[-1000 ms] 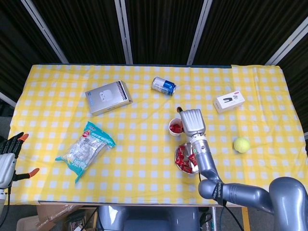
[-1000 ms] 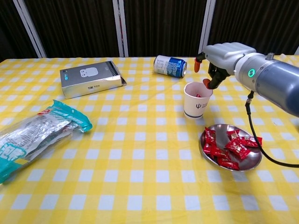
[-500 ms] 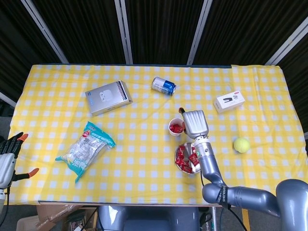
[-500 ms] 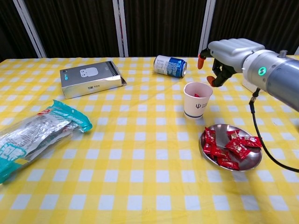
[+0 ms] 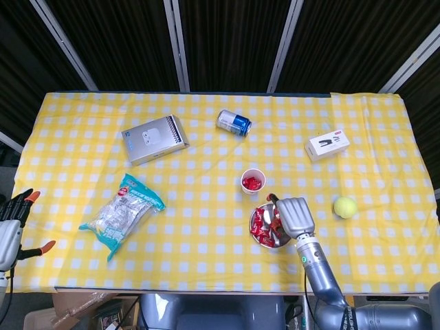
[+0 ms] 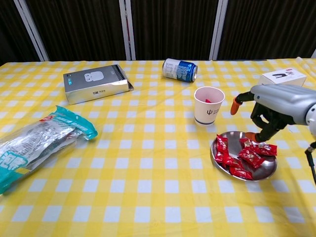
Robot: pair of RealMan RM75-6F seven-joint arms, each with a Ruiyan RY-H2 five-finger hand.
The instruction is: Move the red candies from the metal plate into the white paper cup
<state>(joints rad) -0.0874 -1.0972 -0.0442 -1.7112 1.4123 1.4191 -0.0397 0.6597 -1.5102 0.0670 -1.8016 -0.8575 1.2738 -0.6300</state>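
Chest view | red candies (image 6: 244, 157) mostly left on metal plate (image 6: 269, 173) | some seen in white paper cup (image 6: 208, 105) | right hand (image 6: 269, 111) poised over plate, fingers apart, nothing held

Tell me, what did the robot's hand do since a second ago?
The right hand moved away from above the white paper cup and came down toward the round metal plate of red candies, its fingertips now right over them, holding nothing visible. The left hand stayed at the table's edge. Cup, plate and everything else stayed put.
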